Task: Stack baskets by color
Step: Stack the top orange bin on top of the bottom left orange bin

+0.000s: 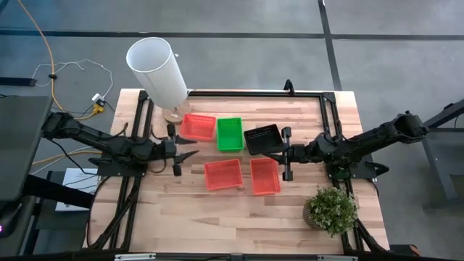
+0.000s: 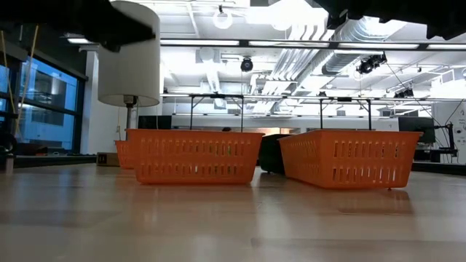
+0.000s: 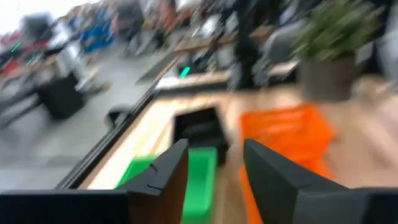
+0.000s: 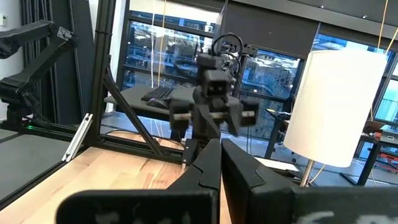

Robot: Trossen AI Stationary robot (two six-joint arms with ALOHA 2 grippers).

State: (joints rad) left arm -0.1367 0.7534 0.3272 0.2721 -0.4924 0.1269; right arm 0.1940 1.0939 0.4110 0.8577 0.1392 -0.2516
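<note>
Three red baskets rest with their bottoms on the wooden table: one at the far left (image 1: 198, 127) and two side by side nearer the front (image 1: 223, 174) (image 1: 264, 176). A green basket (image 1: 230, 134) and a black basket (image 1: 262, 138) stand to the right of the far-left one in the far row. My left gripper (image 1: 190, 154) hovers left of the baskets, open, with nothing between its fingers (image 3: 214, 177). It faces the green basket (image 3: 202, 180), the black basket (image 3: 198, 127) and a red basket (image 3: 286, 134). My right gripper (image 1: 281, 153) is shut (image 4: 221, 163) just right of the black basket, holding nothing.
A tall white cylinder (image 1: 156, 69) stands on a stand at the far left of the table. A small potted plant (image 1: 331, 210) sits at the near right corner. A black frame (image 1: 239, 93) runs along the far edge. Bare wood lies in front of the baskets.
</note>
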